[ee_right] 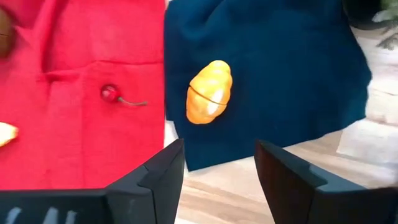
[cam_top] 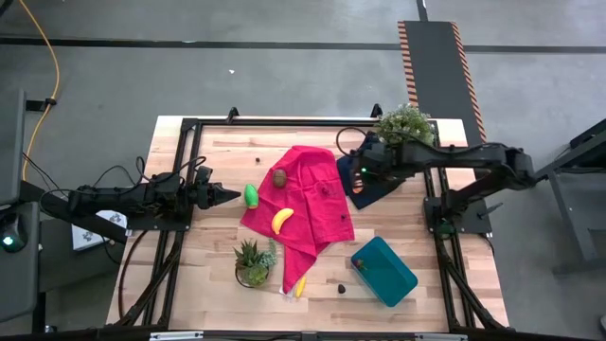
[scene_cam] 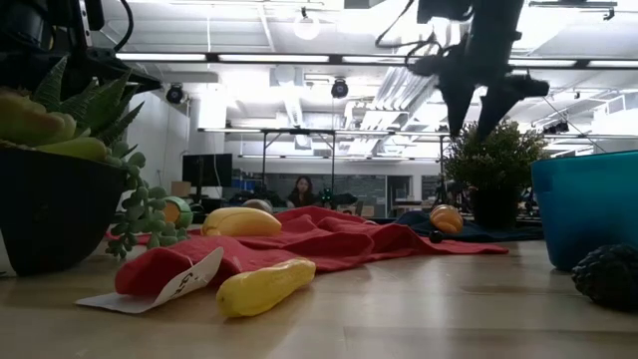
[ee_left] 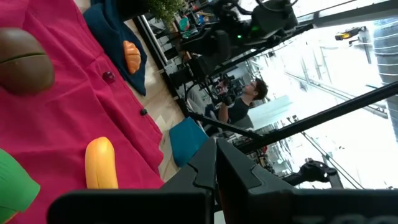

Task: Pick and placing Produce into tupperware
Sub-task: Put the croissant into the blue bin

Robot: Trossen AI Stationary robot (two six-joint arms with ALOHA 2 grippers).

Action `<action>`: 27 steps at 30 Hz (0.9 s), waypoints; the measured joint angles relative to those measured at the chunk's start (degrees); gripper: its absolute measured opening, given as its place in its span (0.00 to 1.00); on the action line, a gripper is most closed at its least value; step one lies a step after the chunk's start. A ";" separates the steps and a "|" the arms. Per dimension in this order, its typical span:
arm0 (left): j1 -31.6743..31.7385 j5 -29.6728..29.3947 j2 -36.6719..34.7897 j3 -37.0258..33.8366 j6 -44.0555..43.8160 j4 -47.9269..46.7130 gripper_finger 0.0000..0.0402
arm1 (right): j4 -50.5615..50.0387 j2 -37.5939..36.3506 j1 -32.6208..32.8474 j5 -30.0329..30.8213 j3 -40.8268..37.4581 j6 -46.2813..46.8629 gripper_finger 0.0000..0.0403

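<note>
My right gripper (ee_right: 217, 163) is open and hangs above the navy cloth (ee_right: 280, 68); the orange piece (ee_right: 209, 91) lies on that cloth just ahead of the fingers. In the low view the right gripper (scene_cam: 477, 112) is well above the table. My left gripper (cam_top: 229, 196) is shut, near the table's left side, its tip beside the green piece (cam_top: 251, 196). A brown piece (cam_top: 280, 176) and a yellow banana (cam_top: 282, 220) lie on the red cloth (cam_top: 312, 194). A lumpy yellow piece lies at that cloth's near end. The teal tub (cam_top: 383, 271) stands toward the near right.
Potted plants stand at the far right (cam_top: 405, 123) and near the middle front (cam_top: 254, 260). A small red cherry (ee_right: 110, 93) lies on the red cloth. A small dark piece (cam_top: 341, 284) sits on the bare wood left of the tub. A person (scene_cam: 301, 189) sits in the room behind.
</note>
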 joint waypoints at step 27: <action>0.00 4.94 0.01 0.00 -0.04 0.50 0.00 | 8.24 11.34 -8.81 -1.97 -0.07 6.97 0.61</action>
